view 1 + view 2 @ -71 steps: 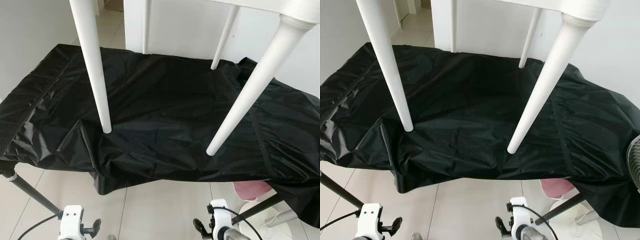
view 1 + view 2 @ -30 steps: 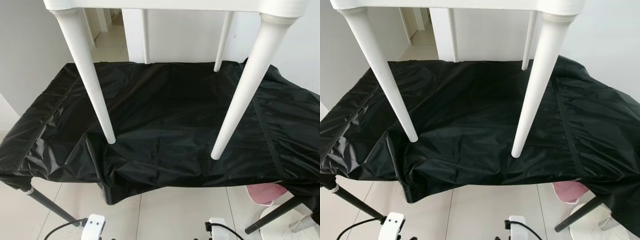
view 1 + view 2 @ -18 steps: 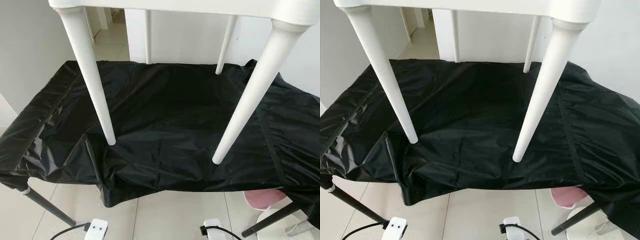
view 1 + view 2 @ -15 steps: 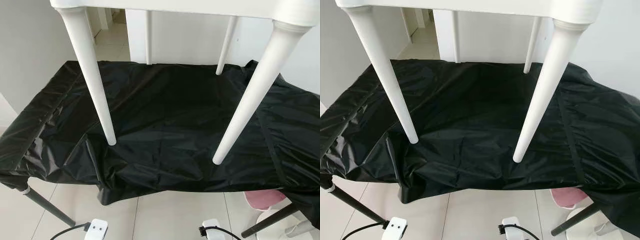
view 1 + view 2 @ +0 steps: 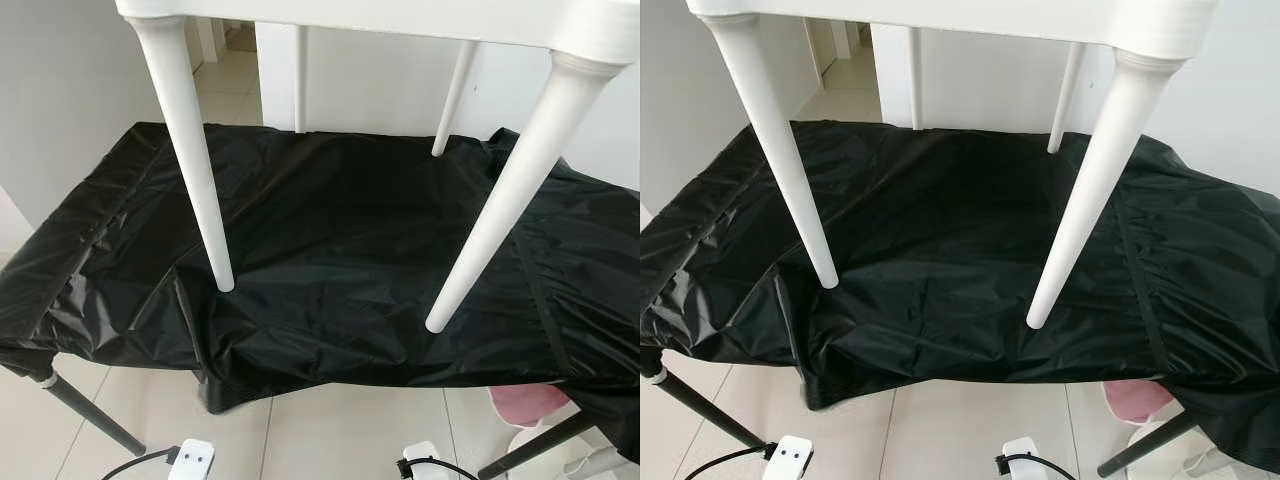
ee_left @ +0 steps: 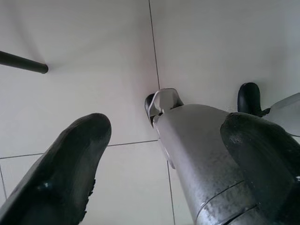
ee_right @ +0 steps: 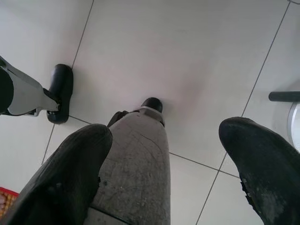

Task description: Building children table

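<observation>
Plenty of room under the small white plastic table (image 5: 420, 15) standing on the black wrinkled sheet (image 5: 340, 250): there's a wide gap between the two near tapered white legs (image 5: 195, 160), open straight through to the two thin far legs (image 5: 452, 100). Below the sheet's front edge, a slanted dark metal pole (image 5: 85, 418) crosses the pale tiled floor (image 5: 330, 435).

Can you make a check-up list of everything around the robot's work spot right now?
Surface: crinkled black plastic sheet draped over a stand with dark metal legs.
Job's things: white children's table standing on the sheet on four round white legs.
Clutter: pink object under the sheet's right edge.
Grippers: left claw and right claw both open, hanging over the floor.
Cables: black cable by the wrists.
Surroundings: pale tiled floor, white walls.
</observation>
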